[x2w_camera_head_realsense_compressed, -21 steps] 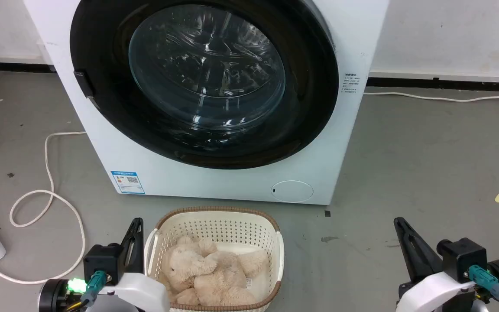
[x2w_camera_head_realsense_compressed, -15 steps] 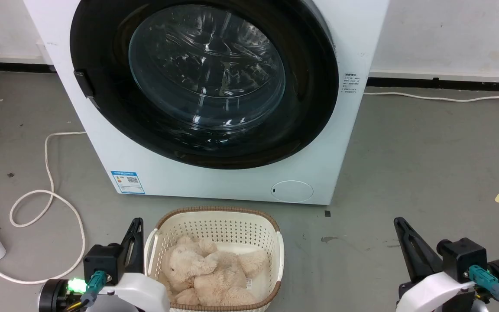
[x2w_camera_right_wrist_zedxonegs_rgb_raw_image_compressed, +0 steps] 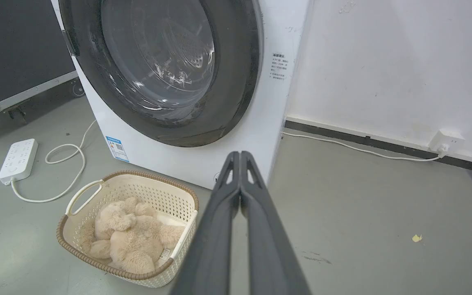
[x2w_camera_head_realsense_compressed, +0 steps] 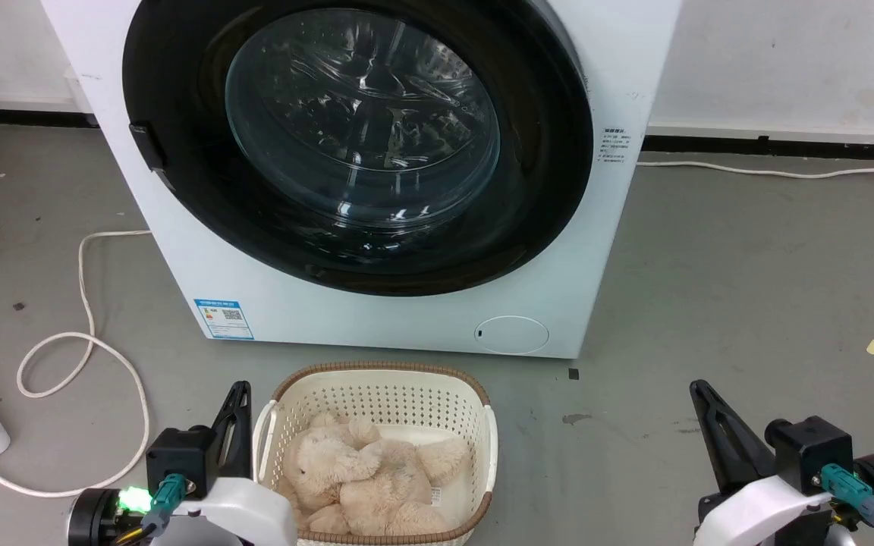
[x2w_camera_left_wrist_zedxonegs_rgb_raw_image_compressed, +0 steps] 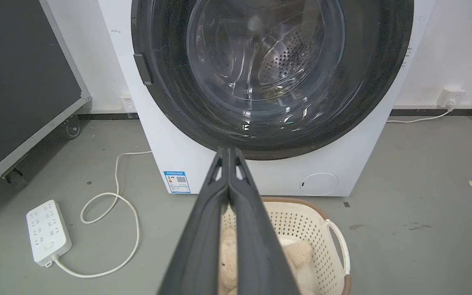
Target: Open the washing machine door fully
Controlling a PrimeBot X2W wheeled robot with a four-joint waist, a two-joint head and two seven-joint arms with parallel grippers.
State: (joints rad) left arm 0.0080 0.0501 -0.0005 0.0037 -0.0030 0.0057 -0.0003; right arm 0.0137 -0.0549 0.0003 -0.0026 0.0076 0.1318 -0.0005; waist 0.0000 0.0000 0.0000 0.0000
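Left gripper (x2w_camera_head_realsense_compressed: pixel 240 388) and right gripper (x2w_camera_head_realsense_compressed: pixel 699 385), each with fingers pressed together on nothing, hang low in front of the washing machine (x2w_camera_head_realsense_compressed: pixel 376 322), well short of it. The washing machine door (x2w_camera_head_realsense_compressed: pixel 551 152), black-rimmed, lies closed flat against the machine's front. A cream basket (x2w_camera_head_realsense_compressed: pixel 376 370) holding a plush toy (x2w_camera_head_realsense_compressed: pixel 369 470) stands just before the machine.

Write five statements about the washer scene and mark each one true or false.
1. The washing machine door is closed. True.
2. The left gripper is open. False: it is shut.
3. The right gripper grips the door. False: it is shut on nothing, clear of the door.
4. A plush toy lies in the basket. True.
5. A white power strip lies on the floor. True.
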